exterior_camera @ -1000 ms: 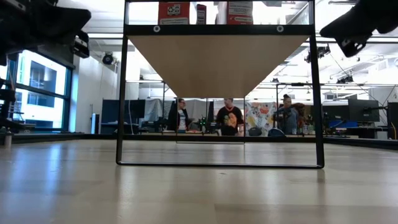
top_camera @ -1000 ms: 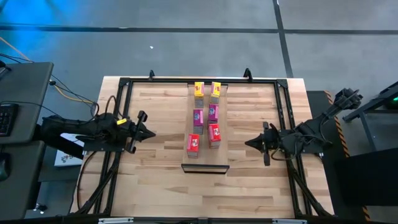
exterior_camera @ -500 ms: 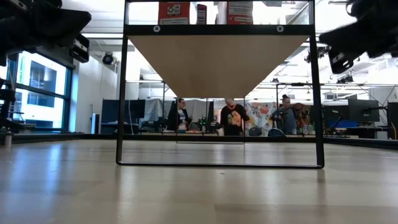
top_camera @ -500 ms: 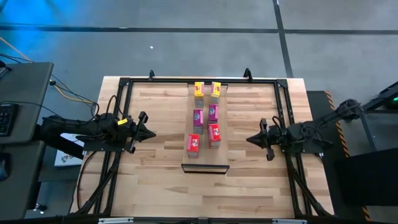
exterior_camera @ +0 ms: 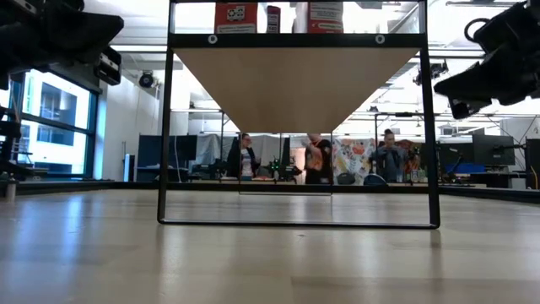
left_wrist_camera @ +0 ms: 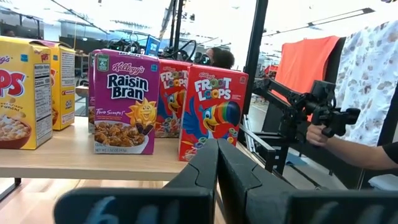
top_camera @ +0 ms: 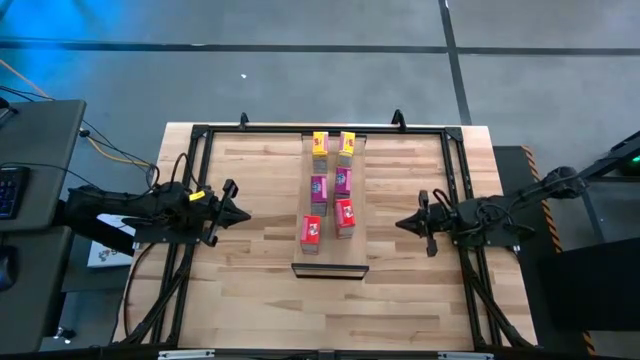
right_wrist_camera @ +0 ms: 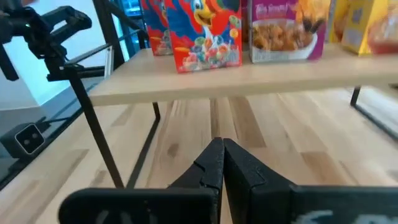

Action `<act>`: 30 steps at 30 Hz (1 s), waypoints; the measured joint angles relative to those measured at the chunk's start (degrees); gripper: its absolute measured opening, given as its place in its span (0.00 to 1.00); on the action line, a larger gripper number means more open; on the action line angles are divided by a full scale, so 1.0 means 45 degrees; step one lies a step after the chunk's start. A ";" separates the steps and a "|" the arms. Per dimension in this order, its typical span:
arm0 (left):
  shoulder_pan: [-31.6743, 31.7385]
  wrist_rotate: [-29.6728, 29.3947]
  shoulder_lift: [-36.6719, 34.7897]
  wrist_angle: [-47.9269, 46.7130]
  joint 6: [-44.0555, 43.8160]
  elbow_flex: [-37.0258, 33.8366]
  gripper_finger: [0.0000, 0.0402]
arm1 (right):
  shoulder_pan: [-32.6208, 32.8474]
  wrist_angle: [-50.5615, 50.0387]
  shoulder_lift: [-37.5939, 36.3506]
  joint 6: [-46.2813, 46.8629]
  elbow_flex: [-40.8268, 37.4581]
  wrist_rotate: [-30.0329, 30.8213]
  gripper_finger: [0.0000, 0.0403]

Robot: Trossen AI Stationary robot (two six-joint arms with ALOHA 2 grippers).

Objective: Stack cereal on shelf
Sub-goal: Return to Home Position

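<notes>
Six small cereal boxes stand upright on their bases in two rows on the shelf (top_camera: 329, 252), a light-wood board raised on a black frame. Two yellow boxes (top_camera: 320, 143) stand at the far end, two magenta (top_camera: 318, 189) in the middle and two red (top_camera: 310, 232) near the front. My left gripper (top_camera: 243, 213) is shut, left of the shelf and pointing at it. In the left wrist view the left gripper (left_wrist_camera: 217, 149) faces the Raisin Bran box (left_wrist_camera: 122, 102) and a red box (left_wrist_camera: 211, 112). My right gripper (top_camera: 401, 224) is shut, right of the shelf. In the right wrist view the right gripper (right_wrist_camera: 217, 148) faces a red box (right_wrist_camera: 205, 34).
A black metal frame (top_camera: 200, 135) runs round the tabletop. The shelf's thin black legs (exterior_camera: 165, 127) stand on the table, with open space under the board (exterior_camera: 295, 84). Bare butcher-block lies on both sides of the shelf. People stand in the room beyond the table (exterior_camera: 314, 160).
My right gripper has come down, closer to the table, and its arm has levelled out on the right of the shelf. The boxes and my left arm have stayed where they were.
</notes>
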 joint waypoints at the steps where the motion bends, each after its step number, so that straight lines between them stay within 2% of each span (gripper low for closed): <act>1: 0.0000 -0.0001 0.0000 0.0000 -0.0003 0.0000 0.00 | -0.0002 0.0217 -0.0004 -0.0248 0.0000 -0.0027 0.00; 4: -0.0001 -0.0005 0.0000 -0.0023 0.0004 0.0000 0.00 | -0.0130 0.0690 -0.0052 -0.0976 -0.0005 -0.0156 0.00; 8: -0.0148 -0.0015 -0.0344 -0.0107 -0.0001 0.0000 0.00 | -0.0523 -0.0058 -0.0106 -0.1079 -0.0005 -0.0189 0.00; 14: -0.0135 -0.0010 -0.2041 -0.0688 -0.0001 -0.0009 0.00 | -0.0979 -0.1291 -0.0102 -0.0589 -0.0005 -0.0185 0.00; 19: -0.0043 -0.0029 -0.2280 -0.1472 -0.0001 -0.0005 0.00 | -0.1122 -0.1078 -0.0107 -0.1167 -0.0010 -0.0245 0.00; 22: -0.0073 -0.0028 -0.2284 -0.3208 -0.0011 -0.0019 0.00 | -0.1151 -0.1096 -0.0105 -0.1812 -0.0010 -0.0236 0.00; 24: -0.0074 -0.0087 -0.2268 -0.3868 -0.0021 -0.0019 0.00 | -0.1151 -0.1188 -0.0078 -0.2201 -0.0010 0.0117 0.00; 27: -0.0078 -0.0449 -0.2292 -0.3751 -0.0210 -0.0005 0.00 | -0.1168 -0.1206 -0.0068 -0.2300 -0.0015 0.1257 0.00; 30: -0.0078 -0.0640 -0.2287 -0.3886 -0.0210 -0.0010 0.00 | -0.1175 -0.1164 -0.0068 -0.0915 -0.0015 0.1879 0.00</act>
